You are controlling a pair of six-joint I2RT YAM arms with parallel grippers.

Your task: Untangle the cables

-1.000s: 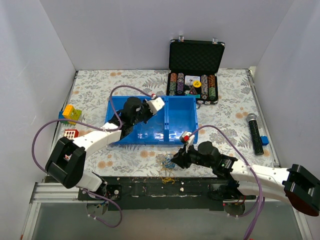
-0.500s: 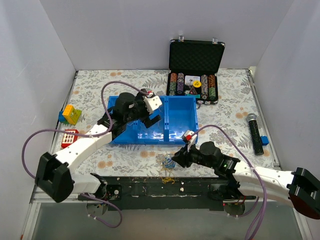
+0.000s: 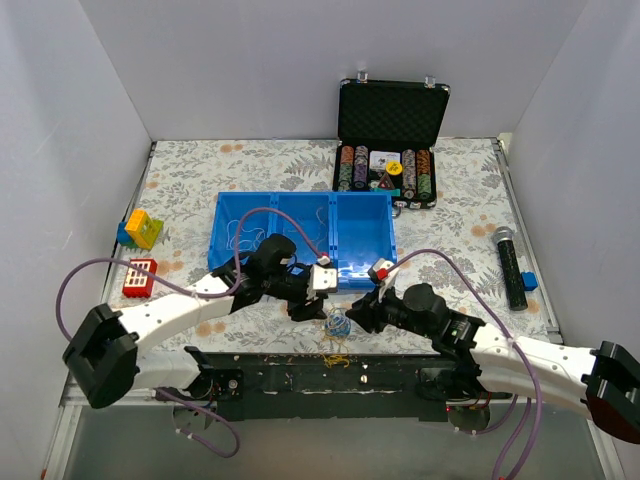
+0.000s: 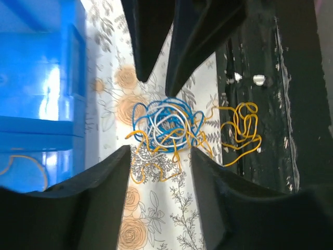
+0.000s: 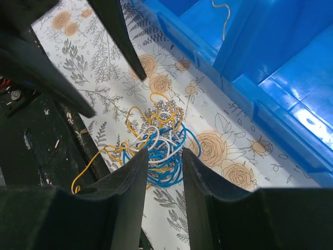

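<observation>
The knotted cables [image 3: 338, 322] lie on the table [image 3: 200, 170] just in front of the blue tray [image 3: 360, 240], between the left fingers [image 4: 104, 192] and right fingers [image 5: 130, 182], both pairs spread apart, gripping nothing.

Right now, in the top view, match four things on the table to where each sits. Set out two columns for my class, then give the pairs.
Things:
1. cable ball
2. bin
3. case
4. microphone

Places:
A. far edge
B. right side
C. near edge
D. middle

Pairs: 1-C, 2-D, 3-A, 4-B
</observation>
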